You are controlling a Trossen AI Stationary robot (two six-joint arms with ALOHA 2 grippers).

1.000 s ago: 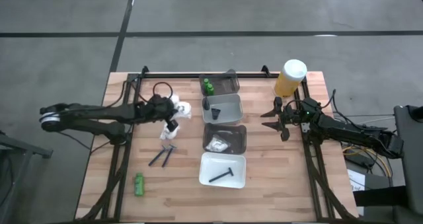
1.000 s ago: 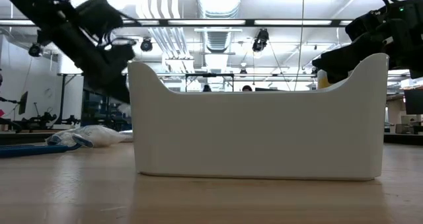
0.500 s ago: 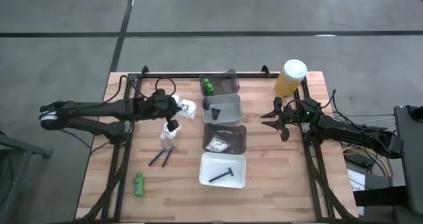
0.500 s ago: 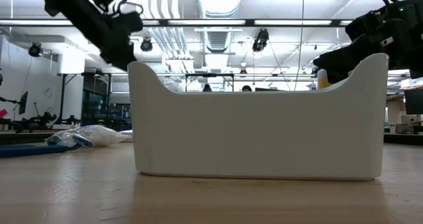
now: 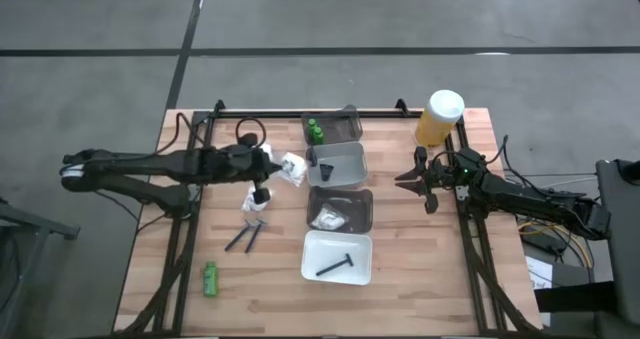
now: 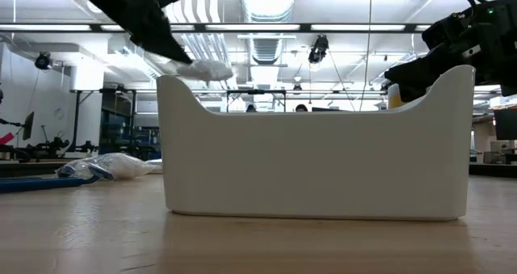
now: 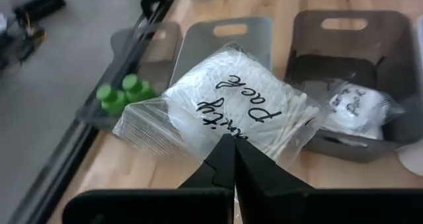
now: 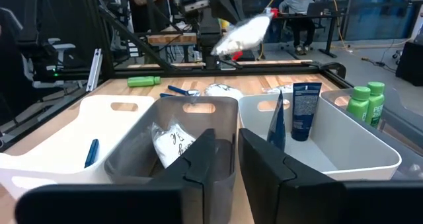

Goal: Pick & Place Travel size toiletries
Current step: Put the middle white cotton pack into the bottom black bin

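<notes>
My left gripper (image 5: 272, 165) is shut on a clear packet of white swabs (image 7: 231, 102), held in the air just left of the light grey tray (image 5: 352, 151). That tray holds a dark tube (image 8: 305, 108). Green bottles (image 5: 315, 131) stand in the far dark tray. A second packet (image 5: 328, 219) lies in the dark grey tray, and a black stick (image 5: 335, 266) in the white tray (image 5: 362, 247). On the bare table lie a third packet (image 5: 254, 203), two dark sticks (image 5: 245, 237) and a green bottle (image 5: 210, 278). My right gripper (image 5: 400, 182) waits at the right, its fingers a narrow gap apart, with nothing between them. My left gripper pinches the packet's plastic edge (image 7: 228, 130) between its two fingers. The fingers come from the table's left, slanting down. The packet (image 6: 206, 68) sticks out ahead of the fingertips toward the trays, lifted clear of the table.
A big yellow container with a white cap (image 5: 438, 117) stands at the far right, close behind my right gripper. The trays form a column down the table's middle. A black rail (image 5: 300, 112) runs along the far edge.
My left gripper has risen with the packet and carried it a little toward the trays, rolling as it went; the packet now hangs higher, above the white tray's rim in the low view. My right gripper's fingers have drawn closer together without the arm moving.
</notes>
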